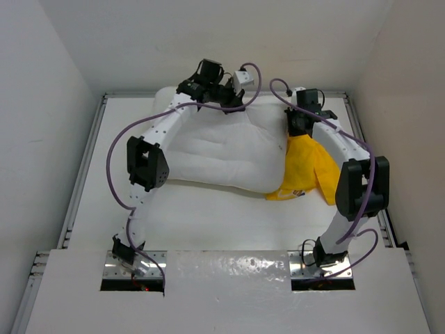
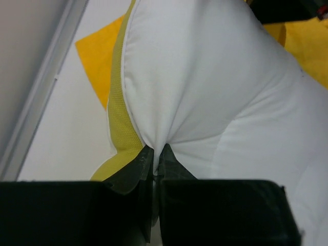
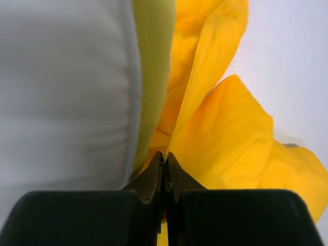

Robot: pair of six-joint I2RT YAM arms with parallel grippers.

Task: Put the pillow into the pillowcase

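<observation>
Left gripper pinches pillow edge by yellow band; right gripper fingers pressed together on pillowcase fold.

Desk: white, matte. Left wall, far wall, right wall: plain white panels enclosing the desk. Rail: pale metal along desk's left edge. Near-edge panel: white, slightly glossy. Light: soft, even.
</observation>
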